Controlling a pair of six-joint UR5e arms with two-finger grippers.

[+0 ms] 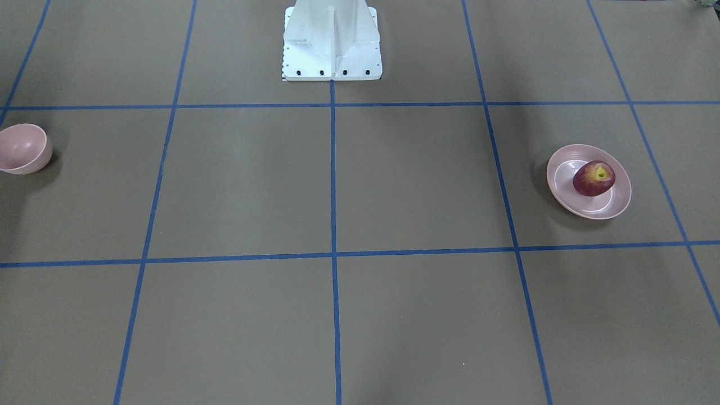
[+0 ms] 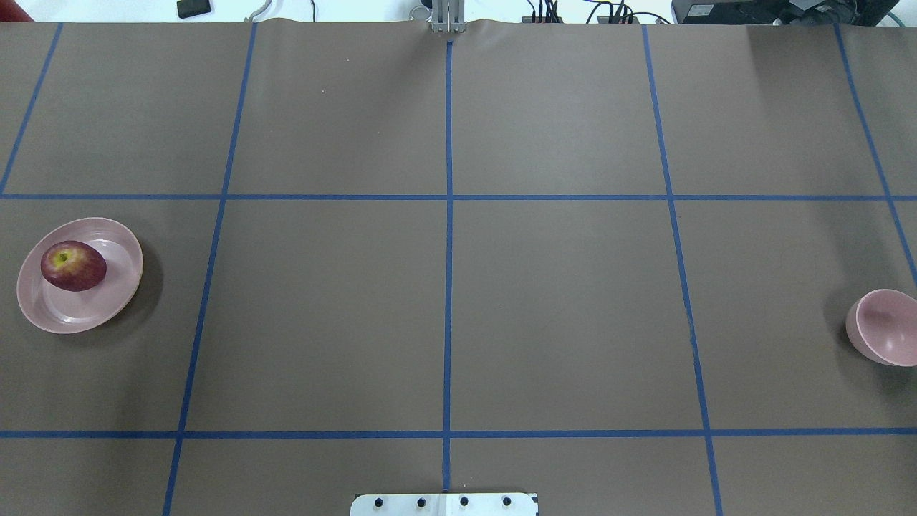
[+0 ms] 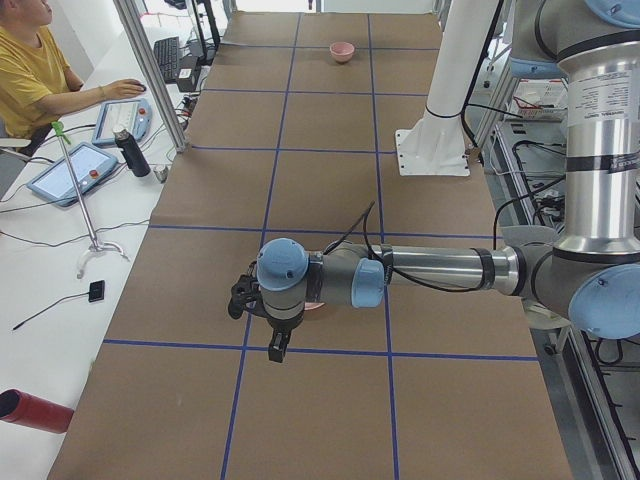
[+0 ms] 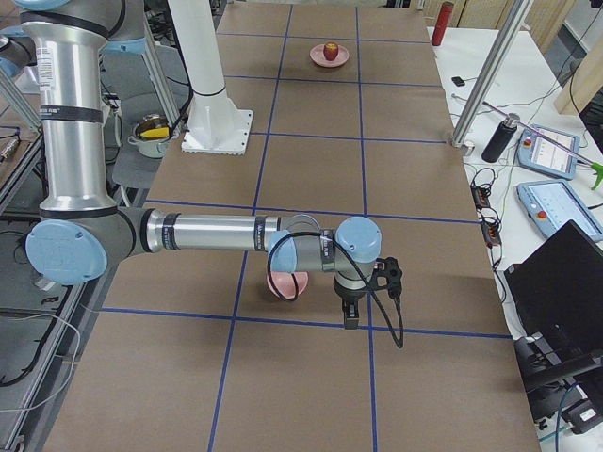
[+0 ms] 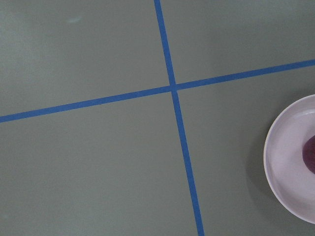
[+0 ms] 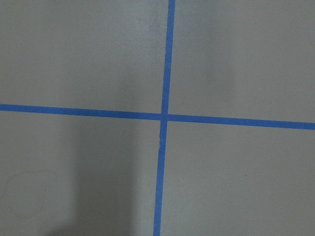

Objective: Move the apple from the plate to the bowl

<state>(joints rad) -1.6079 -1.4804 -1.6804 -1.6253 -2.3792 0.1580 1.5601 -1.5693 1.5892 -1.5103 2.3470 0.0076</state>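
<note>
The dark-red apple (image 2: 73, 265) with a yellow-green stem patch lies on the wide pink plate (image 2: 100, 312) at the table's left end; both also show in the front view, apple (image 1: 593, 178) and plate (image 1: 610, 208). The small deep pink bowl (image 2: 885, 333) stands at the far right end, also seen in the front view (image 1: 22, 147). The left gripper (image 3: 275, 348) hangs above the table beside the plate; the plate's rim (image 5: 288, 162) shows in the left wrist view. The right gripper (image 4: 350, 318) hangs near the bowl (image 4: 285, 284). I cannot tell whether either is open or shut.
The white robot pedestal (image 1: 332, 42) stands at mid-table on the robot's side. Blue tape lines (image 2: 448, 251) divide the brown table into squares. An operator (image 3: 35, 60) sits at a side desk with tablets and a bottle (image 3: 130, 152).
</note>
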